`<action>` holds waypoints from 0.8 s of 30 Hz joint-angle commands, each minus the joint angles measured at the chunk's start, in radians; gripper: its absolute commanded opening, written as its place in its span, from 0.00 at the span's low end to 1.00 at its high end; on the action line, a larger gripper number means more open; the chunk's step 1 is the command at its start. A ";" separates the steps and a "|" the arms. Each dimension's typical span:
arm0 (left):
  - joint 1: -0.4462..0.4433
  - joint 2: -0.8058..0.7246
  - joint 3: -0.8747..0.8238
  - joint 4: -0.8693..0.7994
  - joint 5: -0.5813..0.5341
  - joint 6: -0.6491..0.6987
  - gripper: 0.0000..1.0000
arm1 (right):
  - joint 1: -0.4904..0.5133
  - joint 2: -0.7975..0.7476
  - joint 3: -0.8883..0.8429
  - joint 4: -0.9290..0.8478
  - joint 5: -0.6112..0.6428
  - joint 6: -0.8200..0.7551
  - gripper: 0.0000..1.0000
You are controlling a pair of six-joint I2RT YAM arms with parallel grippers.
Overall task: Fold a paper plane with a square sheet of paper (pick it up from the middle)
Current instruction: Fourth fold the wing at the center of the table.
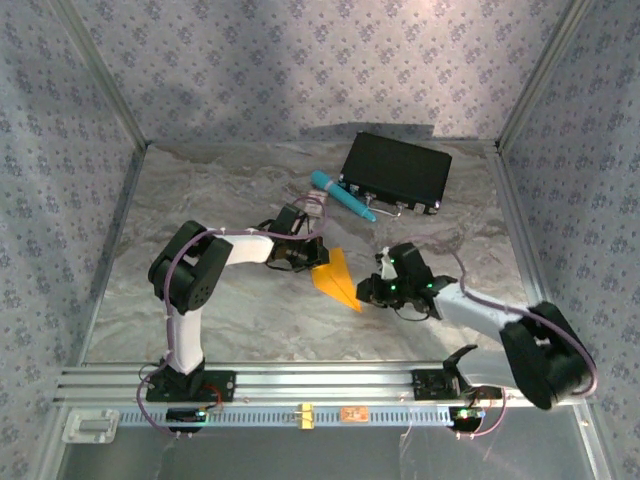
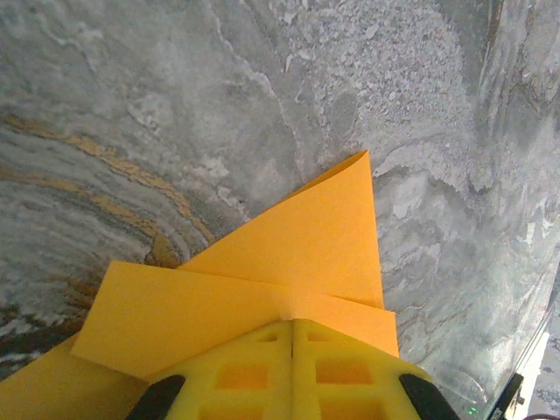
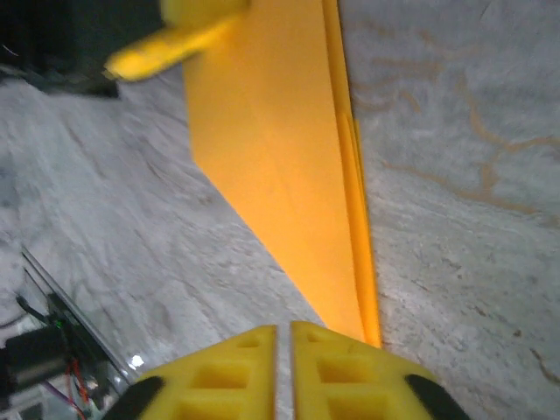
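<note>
At the middle of the table (image 1: 225,195), the paper plane (image 1: 337,278) rests with its point toward the near side. The left gripper (image 2: 291,328) is clamped on its wide far end. The right gripper (image 3: 283,332) is at the pointed tip; I cannot tell if it grips. Best to move slowly, so no fold slips open.

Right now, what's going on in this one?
Both arms are at an orange paper plane on the marbled table. The paper is already folded into a narrow dart. The left gripper is shut on its wide tail end. The right gripper sits at the pointed nose with its fingers close together; whether they grip the paper I cannot tell. A teal pen and a black case lie behind, untouched.
</note>
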 commanded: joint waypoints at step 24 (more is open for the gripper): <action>-0.005 -0.048 0.017 -0.099 -0.041 0.010 0.09 | -0.014 -0.112 -0.083 -0.037 0.061 0.196 0.36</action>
